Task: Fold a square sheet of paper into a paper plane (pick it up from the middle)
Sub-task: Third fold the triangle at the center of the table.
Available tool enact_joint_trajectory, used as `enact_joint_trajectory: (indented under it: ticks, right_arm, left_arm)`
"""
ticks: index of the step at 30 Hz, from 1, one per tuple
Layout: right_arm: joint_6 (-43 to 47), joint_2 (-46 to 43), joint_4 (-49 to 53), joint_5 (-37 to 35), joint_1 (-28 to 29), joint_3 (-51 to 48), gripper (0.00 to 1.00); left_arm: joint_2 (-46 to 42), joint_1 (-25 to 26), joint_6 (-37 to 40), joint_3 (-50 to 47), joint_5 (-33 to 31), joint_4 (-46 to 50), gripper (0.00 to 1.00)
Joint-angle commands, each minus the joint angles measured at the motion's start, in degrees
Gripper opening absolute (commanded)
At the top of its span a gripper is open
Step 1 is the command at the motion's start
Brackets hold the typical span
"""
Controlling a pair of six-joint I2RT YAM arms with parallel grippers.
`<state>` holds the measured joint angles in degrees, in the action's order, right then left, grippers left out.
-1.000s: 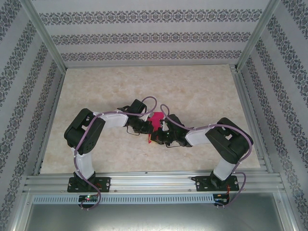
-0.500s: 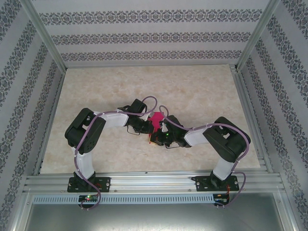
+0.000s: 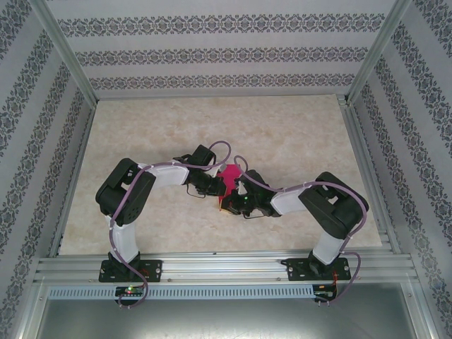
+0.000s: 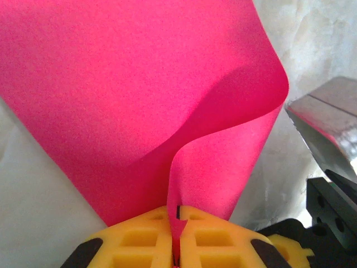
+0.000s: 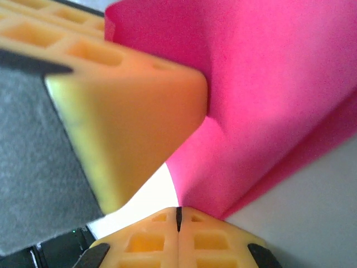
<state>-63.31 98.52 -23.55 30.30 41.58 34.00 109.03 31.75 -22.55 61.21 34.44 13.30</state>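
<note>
From above, both arms reach in over the table [image 3: 141,127] and meet near its middle. The paper [image 3: 228,175] stands up off the surface between the two wrists. The left gripper [image 3: 214,187] is at its left side and the right gripper [image 3: 232,201] is just below it, toward the near edge. The fingers are too small here to tell how they stand.

In the left wrist view, the left gripper [image 4: 177,216] is slightly open, with a thin edge of the paper [image 4: 122,100] dipping into the gap between its yellow fingers [image 4: 139,237]. From there the sheet rises and curls over to the right in a smooth loop, its broad face spreading up and left.

In the right wrist view, the right gripper [image 5: 178,215] is closed, its tips meeting with no gap. The paper [image 5: 268,84] hangs just above, with a folded lower edge running down to the seam and touching the right-hand tip. Whether it is caught there cannot be told. A large yellow finger [image 5: 128,106] of the other arm presses against the sheet from the left.
</note>
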Motion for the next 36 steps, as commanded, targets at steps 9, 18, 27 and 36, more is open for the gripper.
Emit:
enact_joint_trajectory:
  ticks: [9,18,27,36]
  right_arm:
    - [-0.6,0.3,3.0,-1.3,1.3,4.4,0.01]
    - [-0.7,4.0,4.2,-1.7,1.6,1.9,0.0]
    - [2.1,-6.8,7.1,-1.1,-4.5,1.4,0.0]
    - [2.4,-1.7,4.2,2.2,-7.2,3.8,0.0]
  left_arm:
    - [2.6,-0.5,1.4,-0.1,-2.3,3.2,0.11]
    - [2.7,-0.5,1.7,-0.2,-2.6,3.5,0.11]
    - [2.8,-0.5,2.0,-0.3,-2.7,3.8,0.11]
    - [2.9,-0.5,2.1,-0.3,-2.6,3.8,0.11]
